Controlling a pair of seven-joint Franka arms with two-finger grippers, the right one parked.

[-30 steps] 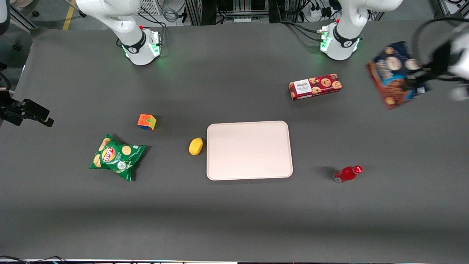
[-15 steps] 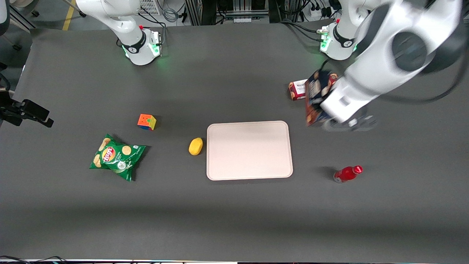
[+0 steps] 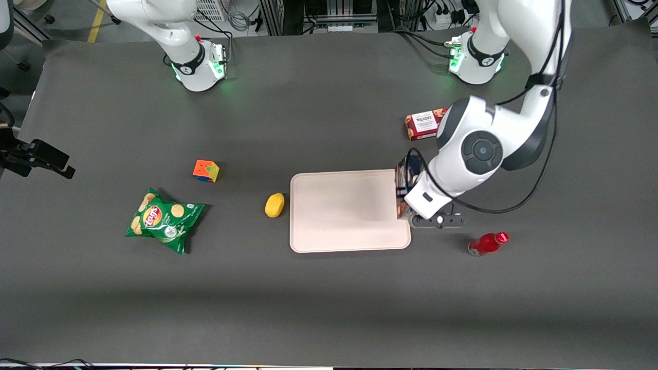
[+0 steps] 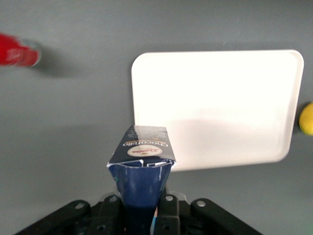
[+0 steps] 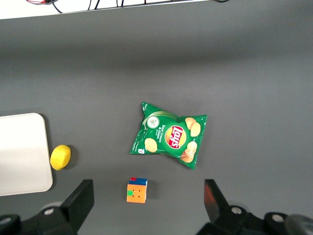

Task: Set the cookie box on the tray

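Note:
My left gripper is shut on the dark navy cookie box and holds it on end, above the edge of the tray that lies toward the working arm's end. Most of the box is hidden under the arm in the front view. The large pale pinkish-white tray lies flat at the middle of the table and has nothing on it.
A red cookie box lies farther from the front camera, partly hidden by the arm. A red bottle lies nearer, toward the working arm's end. A lemon, a colour cube and a green chips bag lie toward the parked arm's end.
My left arm has swung in from the working arm's end of the table with the cookie box, coming nearer the front camera and lower, to the tray's edge.

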